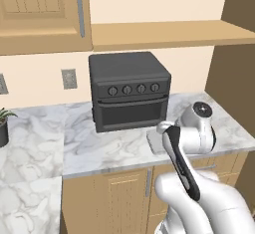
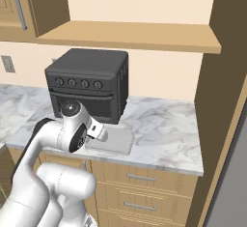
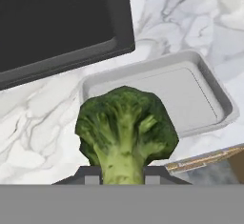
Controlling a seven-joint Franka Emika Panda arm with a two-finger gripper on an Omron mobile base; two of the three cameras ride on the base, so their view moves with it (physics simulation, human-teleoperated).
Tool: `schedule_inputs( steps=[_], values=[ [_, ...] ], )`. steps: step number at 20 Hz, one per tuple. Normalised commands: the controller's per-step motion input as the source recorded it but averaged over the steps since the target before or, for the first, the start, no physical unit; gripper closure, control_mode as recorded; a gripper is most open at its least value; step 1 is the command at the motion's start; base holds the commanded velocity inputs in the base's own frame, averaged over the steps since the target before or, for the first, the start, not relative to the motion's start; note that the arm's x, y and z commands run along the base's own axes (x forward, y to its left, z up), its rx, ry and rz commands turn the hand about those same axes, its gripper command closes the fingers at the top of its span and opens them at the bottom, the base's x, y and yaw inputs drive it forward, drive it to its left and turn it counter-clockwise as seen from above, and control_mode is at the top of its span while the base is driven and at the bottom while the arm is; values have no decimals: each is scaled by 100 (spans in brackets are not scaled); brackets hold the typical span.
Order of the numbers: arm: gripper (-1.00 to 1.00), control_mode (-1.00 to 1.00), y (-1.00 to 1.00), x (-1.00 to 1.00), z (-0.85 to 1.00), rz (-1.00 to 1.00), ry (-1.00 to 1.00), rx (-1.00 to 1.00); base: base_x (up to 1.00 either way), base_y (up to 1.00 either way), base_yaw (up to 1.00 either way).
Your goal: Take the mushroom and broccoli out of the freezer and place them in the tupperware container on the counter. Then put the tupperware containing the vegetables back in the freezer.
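Broccoli in our grip above the tray

From the left base view, we are reaching over the marbled counter [image 1: 99, 143] beside the black oven [image 1: 129, 91]. From the right, the pale tray [image 2: 112, 141] is sitting on the counter just before the oven. Through the hand view, our gripper [image 3: 123, 176] is pinching the stalk of the dark-green, bumpy broccoli [image 3: 126, 127], which is hanging over the tray's near rim.

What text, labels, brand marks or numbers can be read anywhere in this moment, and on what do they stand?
None can be read.
Black oven: four plain knobs, no legible markings or brand.
Tupperware container: blank.
Wall outlet: no lettering.
Broccoli held in the claw: no label.
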Motion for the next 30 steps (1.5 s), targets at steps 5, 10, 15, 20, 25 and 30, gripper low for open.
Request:
schedule_inputs(
  steps=[5, 10, 15, 20, 25, 30],
  values=[
    [100, -100, 0, 76, -43, 2, 11, 0, 0, 0, 0],
    [100, -100, 0, 44, -50, 0, 13, 0, 0, 0, 0],
    [100, -100, 0, 25, -50, 0, 10, 0, 0, 0, 0],
    [100, -100, 0, 32, -38, 0, 1, 0, 0, 0, 0],
    [100, -100, 0, 36, -46, 0, 4, 0, 0, 0, 0],
    [100, -100, 0, 35, -23, 0, 1, 0, 0, 0, 0]
  ],
)
